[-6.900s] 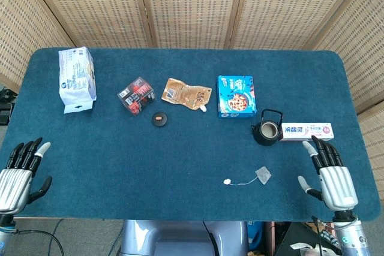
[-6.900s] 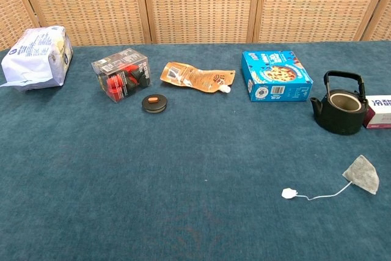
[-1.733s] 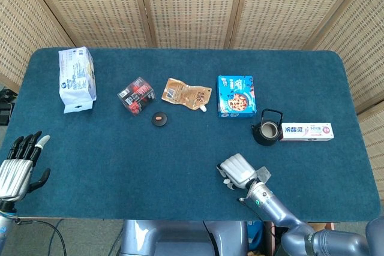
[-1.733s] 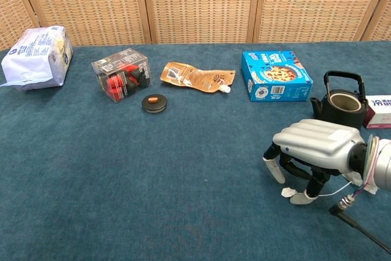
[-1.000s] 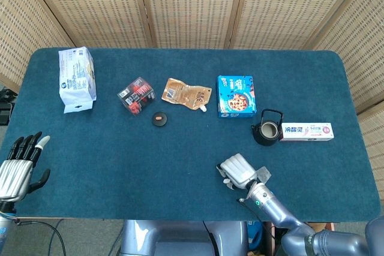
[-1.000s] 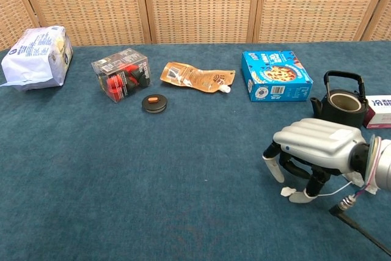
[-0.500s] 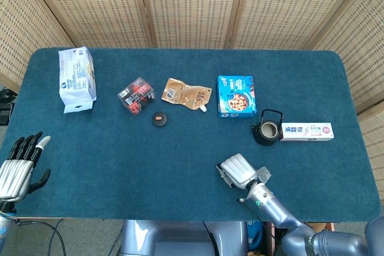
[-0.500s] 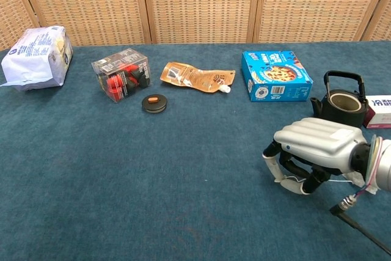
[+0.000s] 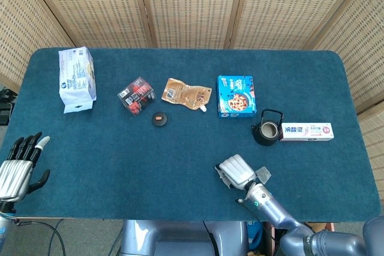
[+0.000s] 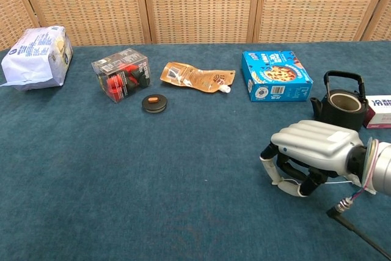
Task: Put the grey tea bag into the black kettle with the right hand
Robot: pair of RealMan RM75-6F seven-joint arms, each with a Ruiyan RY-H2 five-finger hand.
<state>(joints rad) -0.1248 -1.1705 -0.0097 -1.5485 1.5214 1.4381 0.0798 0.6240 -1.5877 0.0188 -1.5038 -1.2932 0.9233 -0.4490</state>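
Chest view is showing the silver right hand (image 10: pixel 308 151) curling its fingers (image 10: pixel 269 168) around the thin white string (image 10: pixel 333 182) of the limp, featherlight grey tea bag (image 9: pixel 263 174); lifting by that string seems safest.

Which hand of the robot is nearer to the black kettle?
The right hand. It is just in front of the black kettle, toward the table's near edge, over the tea bag's string. The left hand is at the near left corner, across the table.
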